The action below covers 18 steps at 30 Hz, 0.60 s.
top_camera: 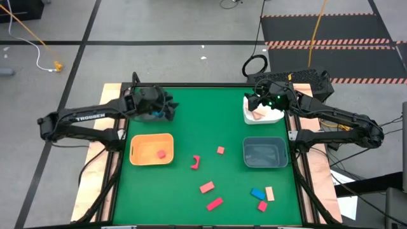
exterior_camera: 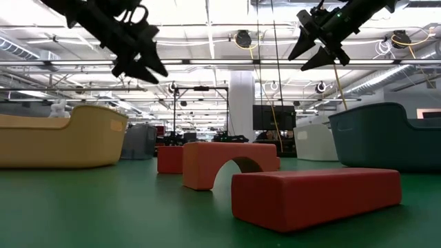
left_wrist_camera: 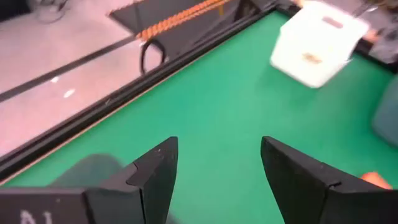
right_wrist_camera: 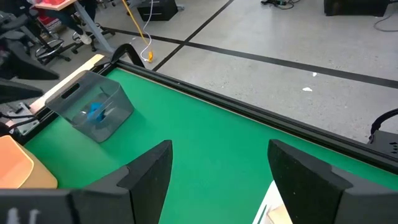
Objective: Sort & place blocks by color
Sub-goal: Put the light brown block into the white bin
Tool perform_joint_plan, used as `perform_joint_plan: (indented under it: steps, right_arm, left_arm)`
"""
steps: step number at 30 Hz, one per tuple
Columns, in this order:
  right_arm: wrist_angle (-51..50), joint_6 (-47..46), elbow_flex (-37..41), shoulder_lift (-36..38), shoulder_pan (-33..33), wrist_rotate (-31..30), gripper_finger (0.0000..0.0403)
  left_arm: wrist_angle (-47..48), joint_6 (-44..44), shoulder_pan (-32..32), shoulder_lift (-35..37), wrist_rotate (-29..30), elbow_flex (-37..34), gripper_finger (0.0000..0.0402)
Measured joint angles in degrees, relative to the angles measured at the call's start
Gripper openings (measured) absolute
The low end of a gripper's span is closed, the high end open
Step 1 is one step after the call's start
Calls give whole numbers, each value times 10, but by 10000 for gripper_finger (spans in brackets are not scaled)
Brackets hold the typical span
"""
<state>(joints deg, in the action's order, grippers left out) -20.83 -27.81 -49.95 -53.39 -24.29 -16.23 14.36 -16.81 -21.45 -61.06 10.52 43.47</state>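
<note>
At upper right, the right gripper [top_camera: 259, 102] is being held open and empty above the white bin [top_camera: 262, 114]. At upper left, the left gripper [top_camera: 170, 109] is being held open, also empty.

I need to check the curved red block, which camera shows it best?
The low view: the curved block fills mid-frame, arch plainly visible. The high view shows it small. Neither wrist view shows it.
</note>
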Motion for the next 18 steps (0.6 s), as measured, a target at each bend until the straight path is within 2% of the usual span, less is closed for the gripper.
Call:
perform_joint_plan:
  steps: [7, 10, 13, 18]
  right_arm:
    - [0, 0, 0, 0, 0, 0, 254]
    - [0, 0, 0, 0, 0, 0, 254]
    - [0, 0, 0, 0, 0, 0, 254]
    - [0, 0, 0, 0, 0, 0, 254]
  left_arm:
    - [0, -4, 49, 31, 0, 0, 232]
    - [-16, -38, 69, 38, 0, 0, 232]
    - [-52, -71, 89, 42, 0, 0, 232]
    - [-125, -76, 124, 42, 0, 0, 232]
